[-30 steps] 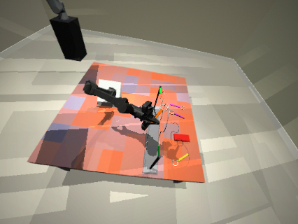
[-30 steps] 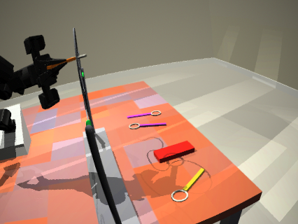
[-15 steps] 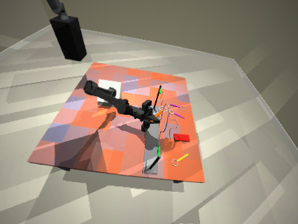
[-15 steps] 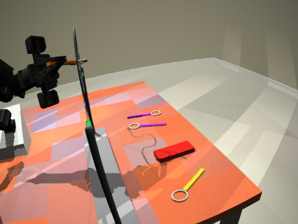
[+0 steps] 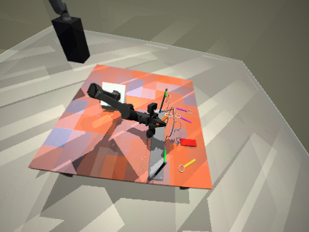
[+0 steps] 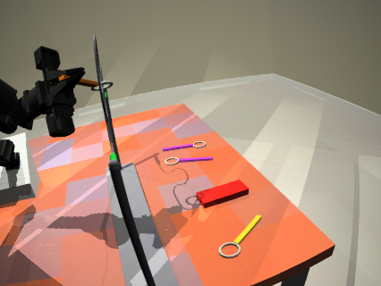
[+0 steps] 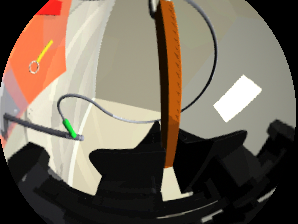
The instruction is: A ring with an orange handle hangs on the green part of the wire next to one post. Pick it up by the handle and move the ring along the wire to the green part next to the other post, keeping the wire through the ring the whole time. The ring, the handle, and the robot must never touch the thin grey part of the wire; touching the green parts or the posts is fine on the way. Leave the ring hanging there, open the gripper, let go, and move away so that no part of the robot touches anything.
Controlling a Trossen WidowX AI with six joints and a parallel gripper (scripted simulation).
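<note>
My gripper [image 5: 162, 122] [image 6: 72, 77] [image 7: 158, 124] is shut on the orange handle [image 5: 165, 117] [image 6: 88, 81] [image 7: 170, 85] and holds it in the air above the mat. The ring [image 5: 169, 115] [image 6: 104, 82] at the handle's end sits around the wire line, a little way from the far post's green part [image 5: 165, 93] [image 6: 105, 94]. The thin grey wire [image 5: 173, 127] [image 7: 125, 119] curves on to the near post's green part [image 5: 165, 155] [image 6: 113, 156] [image 7: 70, 128]. Whether the ring touches the wire I cannot tell.
Both posts stand on a grey base plate [image 5: 156, 164] [image 6: 134, 188]. On the mat lie two purple-handled rings [image 5: 184, 109] [image 6: 183, 146], a red block [image 5: 188, 142] [image 6: 222, 193] and a yellow-handled ring [image 5: 186, 165] [image 6: 241, 237] [image 7: 42, 54]. A white block [image 5: 116, 88] [image 6: 15, 170] sits by the arm's base.
</note>
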